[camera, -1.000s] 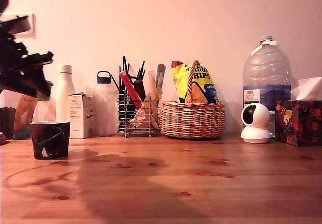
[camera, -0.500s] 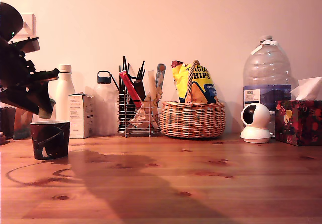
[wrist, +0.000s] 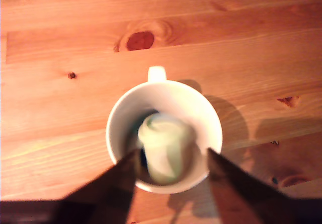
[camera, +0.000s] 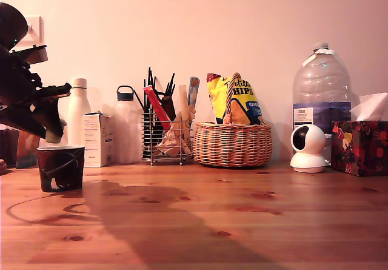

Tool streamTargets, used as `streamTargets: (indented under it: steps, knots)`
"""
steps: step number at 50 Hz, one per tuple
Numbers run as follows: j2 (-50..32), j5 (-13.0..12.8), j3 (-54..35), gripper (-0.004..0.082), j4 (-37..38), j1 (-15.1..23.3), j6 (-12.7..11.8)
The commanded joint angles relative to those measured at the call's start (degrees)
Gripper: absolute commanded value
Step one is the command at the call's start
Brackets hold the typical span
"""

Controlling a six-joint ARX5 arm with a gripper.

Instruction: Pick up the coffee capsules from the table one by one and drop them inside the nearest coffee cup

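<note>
Fingers (wrist: 171,166) spread apart, holding nothing; the capsule (wrist: 163,148) lies directly below, inside the coffee cup (wrist: 116,118), long axis tilted

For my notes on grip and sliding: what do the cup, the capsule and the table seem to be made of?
The coffee cup: probably ceramic, matte dark printed side and pale rim. The capsule: likely smooth plastic, pale green, blurred here. The table: pine-like wood with visible grain and knots, slightly glossy.

The exterior view sits low at table height, facing the wall. The wrist view looks straight down, close, into the coffee cup (wrist: 164,136), which both views share (camera: 60,168).
</note>
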Motion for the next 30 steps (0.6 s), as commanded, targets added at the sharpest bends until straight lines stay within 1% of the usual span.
streamTargets:
  steps: [1, 10, 13, 14, 17, 21, 24, 27, 29, 30]
  knots:
    - [0.5, 0.0, 0.2, 0.0746, 0.3, 0.0, -0.3]
    - [-0.6, 0.0, 0.3, 0.0734, 0.0, -0.2, -0.1]
    - [-1.5, 0.1, 0.3, 0.0694, -0.4, -0.2, -0.1]
    - [-1.9, 0.1, 0.3, 0.0676, -0.8, -0.2, 0.3]
    - [-3.1, 0.1, 0.3, 0.0602, -1.6, -0.4, 0.5]
    - [-5.1, 0.3, 0.3, 0.0437, -3.0, -0.5, 0.7]
    - [-6.6, 0.3, 0.3, 0.0264, -4.3, -0.7, 0.7]
    - [-8.3, 0.3, 0.3, 0.0072, -6.2, -1.0, 0.7]
    - [-9.3, 0.6, 0.3, -0.0013, -7.0, -1.1, 1.4]
    - [-9.8, 0.6, 0.3, -0.0031, -7.4, -1.2, 1.4]
